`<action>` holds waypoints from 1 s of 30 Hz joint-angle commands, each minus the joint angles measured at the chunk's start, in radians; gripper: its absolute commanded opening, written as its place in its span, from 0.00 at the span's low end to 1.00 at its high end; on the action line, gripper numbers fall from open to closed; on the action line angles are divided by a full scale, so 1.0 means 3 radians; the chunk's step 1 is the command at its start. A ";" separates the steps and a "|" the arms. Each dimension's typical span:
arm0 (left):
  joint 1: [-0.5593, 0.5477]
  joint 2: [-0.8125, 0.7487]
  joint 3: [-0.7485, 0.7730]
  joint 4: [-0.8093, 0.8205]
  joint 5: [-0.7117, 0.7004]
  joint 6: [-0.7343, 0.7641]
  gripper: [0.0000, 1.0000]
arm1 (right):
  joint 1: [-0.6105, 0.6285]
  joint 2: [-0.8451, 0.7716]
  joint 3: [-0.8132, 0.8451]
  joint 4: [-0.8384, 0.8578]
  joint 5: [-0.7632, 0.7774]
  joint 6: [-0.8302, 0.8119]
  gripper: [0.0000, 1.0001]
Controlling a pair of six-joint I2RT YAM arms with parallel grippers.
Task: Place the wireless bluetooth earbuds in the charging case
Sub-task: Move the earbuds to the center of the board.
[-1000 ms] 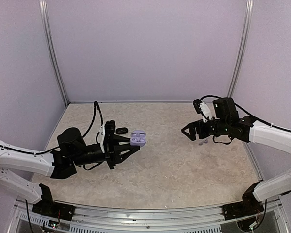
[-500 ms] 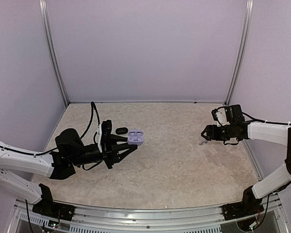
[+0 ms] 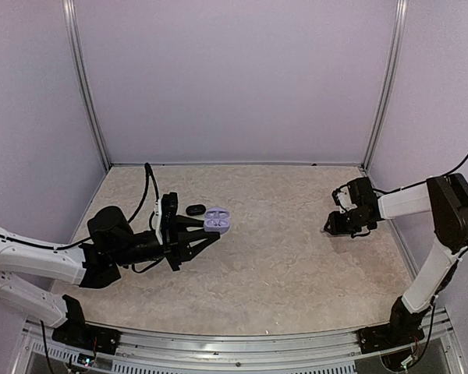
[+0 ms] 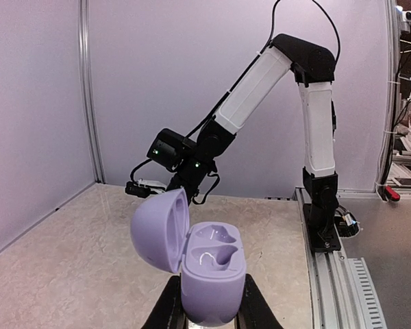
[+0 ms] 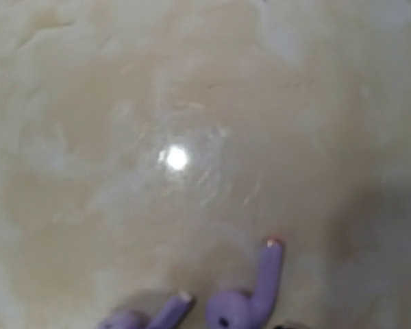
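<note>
My left gripper (image 3: 211, 231) is shut on the base of a lavender charging case (image 3: 218, 220), held above the table at the left. In the left wrist view the charging case (image 4: 209, 274) has its lid swung open to the left, and both moulded wells show with nothing in them. Two lavender earbuds lie on the table at the bottom of the right wrist view, one stem pointing up (image 5: 252, 301), the other partly cut off (image 5: 151, 315). My right gripper (image 3: 331, 227) is down at the table over them at the far right. Its fingers do not show in its own view.
A small black oval case (image 3: 195, 209) lies on the table just behind the lavender one. The enclosure's side walls and metal posts (image 3: 380, 86) stand close to the right arm. A metal rail (image 4: 332, 274) runs along the table edge.
The right arm has swung right and dropped to the table over the earbuds. The left gripper with the case has drifted slightly left.
</note>
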 commanded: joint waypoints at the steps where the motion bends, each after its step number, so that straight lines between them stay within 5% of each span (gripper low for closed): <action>1: 0.0025 -0.0011 -0.0023 0.0112 0.0009 -0.0001 0.00 | -0.0037 0.0123 0.0135 0.0099 0.0081 -0.0081 0.40; 12: 0.0027 -0.0006 -0.0033 0.0118 0.0019 -0.0001 0.00 | -0.0044 0.0331 0.0283 0.0054 0.0340 -0.0178 0.36; 22: 0.0026 -0.0056 -0.0039 0.0106 -0.0002 -0.0001 0.00 | -0.0005 0.0385 0.0266 0.0083 -0.0667 -0.0371 0.17; 30: 0.0026 -0.0087 -0.0042 0.0101 -0.0005 -0.0003 0.00 | 0.0490 0.0537 0.0373 -0.0084 -0.1165 -0.0622 0.14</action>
